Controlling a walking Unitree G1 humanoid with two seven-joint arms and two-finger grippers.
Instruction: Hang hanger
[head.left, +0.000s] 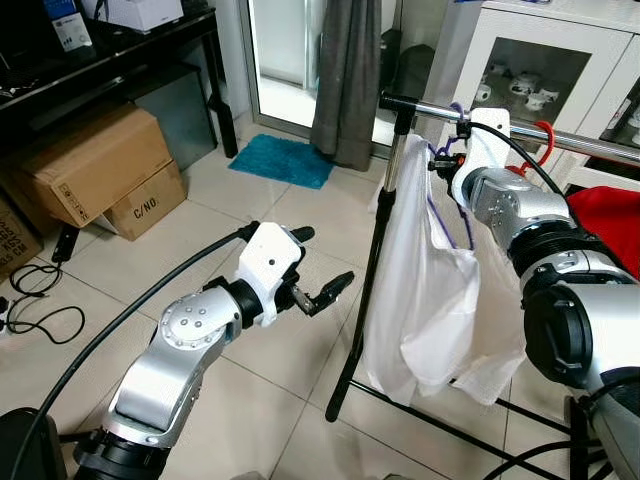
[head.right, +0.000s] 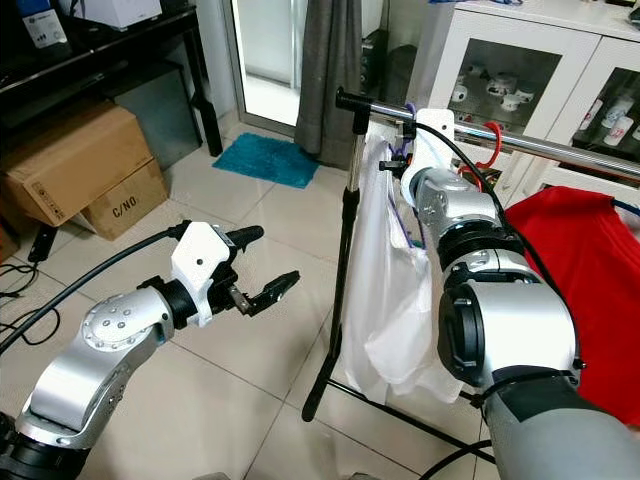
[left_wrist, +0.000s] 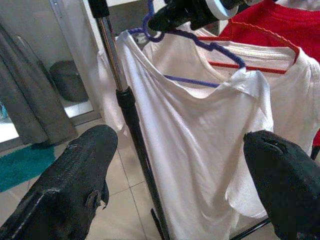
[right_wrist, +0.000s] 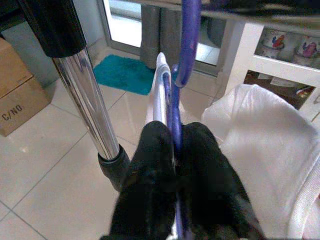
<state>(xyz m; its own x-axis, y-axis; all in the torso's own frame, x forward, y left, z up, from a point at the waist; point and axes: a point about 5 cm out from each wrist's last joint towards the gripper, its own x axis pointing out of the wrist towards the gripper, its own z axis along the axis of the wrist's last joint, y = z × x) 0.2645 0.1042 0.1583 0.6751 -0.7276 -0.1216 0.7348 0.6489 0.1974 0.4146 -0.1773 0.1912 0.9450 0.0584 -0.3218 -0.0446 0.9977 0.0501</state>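
My right gripper (right_wrist: 175, 165) pinches the purple hanger (right_wrist: 175, 100) below its hook, at the rail (head.left: 520, 125). The hanger's long axis runs near-to-far across the rail. My left gripper (head.left: 322, 268) is spread, empty.

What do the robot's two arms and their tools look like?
Both arms are silver with round jointed segments, black bands and white wrist housings. A black cable runs along each. The left tool and the right tool each have two long black fingers.

The purple hanger (right_wrist: 175, 107) runs between the right gripper's fingers (right_wrist: 152, 175) at lower centre; its hook (right_wrist: 189, 40) is cut off by the top edge, rail contact unseen
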